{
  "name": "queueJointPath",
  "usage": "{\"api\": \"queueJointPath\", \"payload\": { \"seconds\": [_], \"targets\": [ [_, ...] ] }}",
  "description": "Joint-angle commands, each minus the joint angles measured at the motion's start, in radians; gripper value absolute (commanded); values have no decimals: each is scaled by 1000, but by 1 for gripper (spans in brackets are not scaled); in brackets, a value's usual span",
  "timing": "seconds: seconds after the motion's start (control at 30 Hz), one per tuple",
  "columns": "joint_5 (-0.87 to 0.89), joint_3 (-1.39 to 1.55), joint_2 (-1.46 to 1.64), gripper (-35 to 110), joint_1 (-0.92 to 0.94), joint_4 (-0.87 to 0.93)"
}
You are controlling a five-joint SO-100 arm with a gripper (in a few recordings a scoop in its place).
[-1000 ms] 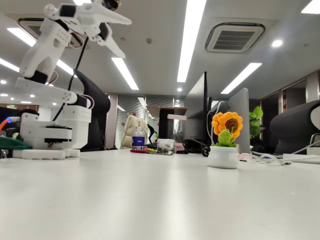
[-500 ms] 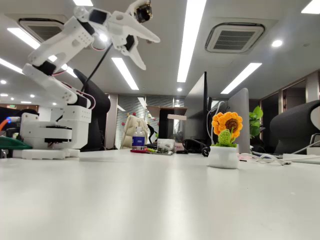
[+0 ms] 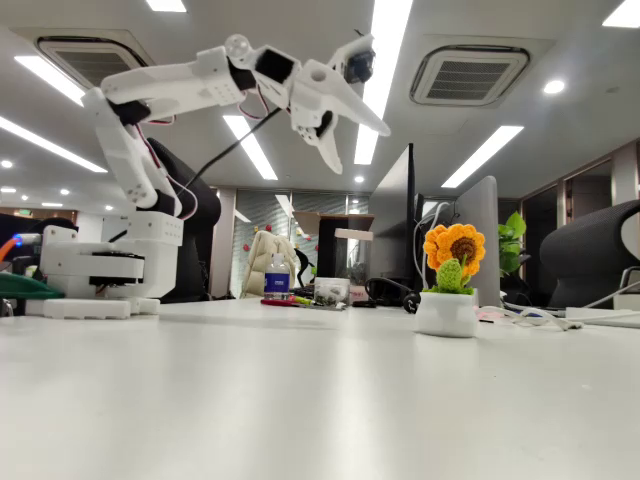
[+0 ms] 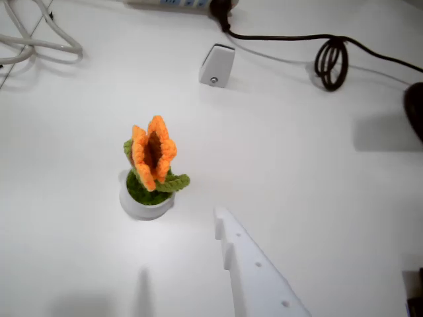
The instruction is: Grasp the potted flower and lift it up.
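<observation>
Well below and ahead of your gripper (image 3: 345, 140), jaws spread for the approach, the potted flower (image 3: 450, 282) stands upright, untouched.

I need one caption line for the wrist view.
Open gripper above the white table, approaching the potted flower.

Crocheted potted flower (image 3: 450, 285) stands upright on table (image 3: 300, 400).

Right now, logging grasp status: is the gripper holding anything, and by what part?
Nothing. The gripper hangs open in the air, apart from the potted flower on the table.
</observation>
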Motion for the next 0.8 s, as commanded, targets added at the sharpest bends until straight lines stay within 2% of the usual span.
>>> {"api": "queueJointPath", "payload": {
  "seconds": [0.0, 0.5, 0.77],
  "targets": [
    [-15, -83, -72, 63, -15, -29],
    [-18, -457, -528, 64, 11, -35],
    [-15, -483, -623, 65, 38, -55]
  ]
}}
